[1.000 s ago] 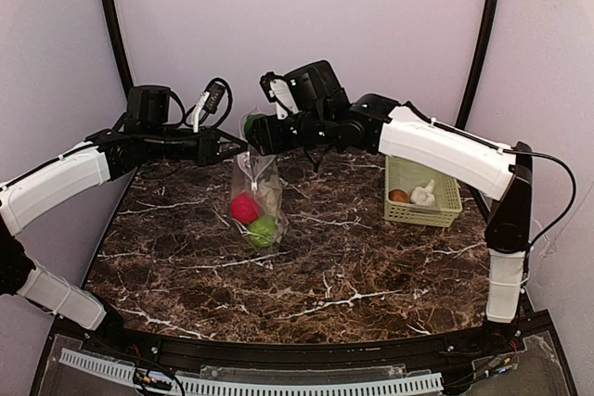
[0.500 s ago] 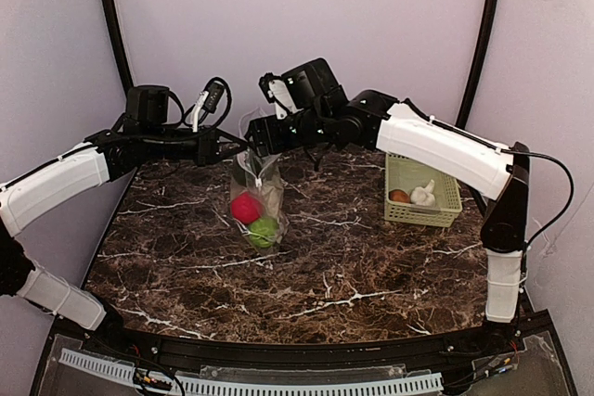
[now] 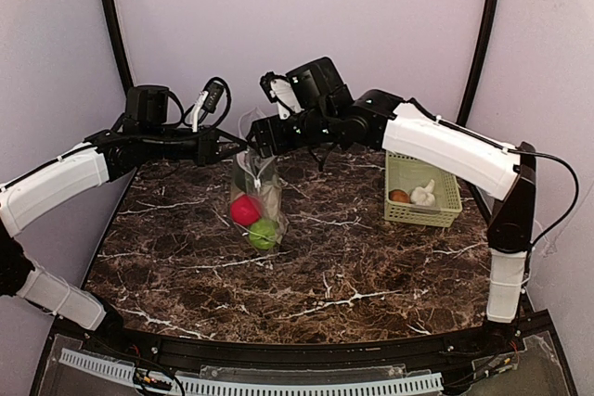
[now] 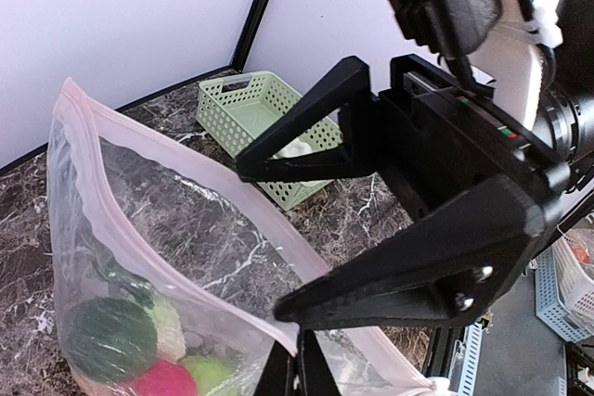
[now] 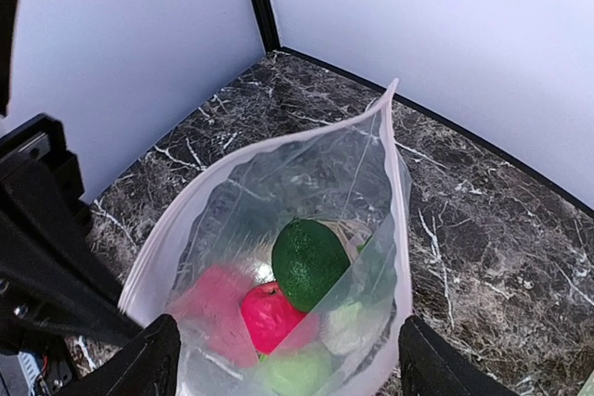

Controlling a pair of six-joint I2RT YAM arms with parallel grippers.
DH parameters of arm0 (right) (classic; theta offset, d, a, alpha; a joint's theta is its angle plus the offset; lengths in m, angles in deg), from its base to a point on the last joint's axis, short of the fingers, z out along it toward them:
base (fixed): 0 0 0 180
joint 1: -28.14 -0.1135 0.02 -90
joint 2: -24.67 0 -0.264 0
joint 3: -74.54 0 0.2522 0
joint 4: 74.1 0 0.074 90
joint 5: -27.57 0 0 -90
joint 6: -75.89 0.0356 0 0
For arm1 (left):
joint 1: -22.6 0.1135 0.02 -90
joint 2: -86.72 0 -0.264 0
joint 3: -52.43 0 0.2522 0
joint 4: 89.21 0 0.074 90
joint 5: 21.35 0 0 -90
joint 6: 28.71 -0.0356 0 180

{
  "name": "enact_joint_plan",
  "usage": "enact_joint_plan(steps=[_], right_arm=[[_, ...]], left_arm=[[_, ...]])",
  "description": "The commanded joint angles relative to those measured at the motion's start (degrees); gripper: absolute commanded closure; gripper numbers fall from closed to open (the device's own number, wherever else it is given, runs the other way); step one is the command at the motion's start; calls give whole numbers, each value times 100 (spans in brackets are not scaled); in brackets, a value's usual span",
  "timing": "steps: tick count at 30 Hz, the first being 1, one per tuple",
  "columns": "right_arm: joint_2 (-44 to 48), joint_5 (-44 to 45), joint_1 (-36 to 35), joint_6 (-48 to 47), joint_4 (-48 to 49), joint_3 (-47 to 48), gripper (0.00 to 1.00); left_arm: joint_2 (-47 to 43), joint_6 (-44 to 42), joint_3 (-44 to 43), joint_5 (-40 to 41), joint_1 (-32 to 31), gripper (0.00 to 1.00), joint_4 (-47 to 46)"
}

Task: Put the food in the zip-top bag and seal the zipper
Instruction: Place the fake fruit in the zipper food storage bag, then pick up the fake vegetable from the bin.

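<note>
The clear zip-top bag hangs open above the table's back middle. My left gripper is shut on its rim; in the left wrist view the pinkish zipper runs into the closed fingers. Inside lie a red apple, a green apple, a dark green piece and something whitish. My right gripper is open and empty just above the bag's mouth, its fingers straddling the opening. The zipper edges stand apart.
A pale green lattice basket stands at the back right, holding a garlic and an orange-brown piece. The basket also shows in the left wrist view. The enclosure's walls stand close behind both arms.
The right arm has shifted very slightly up and to the right above the bag. The left gripper and the bag have stayed put.
</note>
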Motion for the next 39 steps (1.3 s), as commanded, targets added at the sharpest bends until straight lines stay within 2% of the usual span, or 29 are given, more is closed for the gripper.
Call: enact_joint_plan(steps=[1, 5, 8, 10, 13, 22, 31, 39], right_arm=[[973, -253, -129, -402, 589, -516, 21], [1702, 252, -136, -480, 603, -1107, 19], [2233, 1095, -114, -502, 465, -1653, 15], [2421, 1556, 8, -389, 201, -1957, 14], [2657, 1739, 410, 31, -366, -2349, 14], [3242, 943, 2247, 586, -511, -4071, 15], [2586, 673, 3834, 299, -60, -4842, 18], [1679, 224, 4664, 147, 576, -4834, 24]], left_arm=[[-321, -24, 165, 197, 7, 99, -165], [-396, -31, 195, 289, 13, 99, -201], [-386, -27, 192, 281, 8, 99, -193], [-364, -4, 187, 270, 6, 99, -194], [-353, -5, 183, 254, 7, 99, -193], [-345, -10, 192, 272, 10, 99, -210], [-386, -48, 192, 293, 7, 99, -189], [-405, -70, 183, 288, 6, 99, -180]])
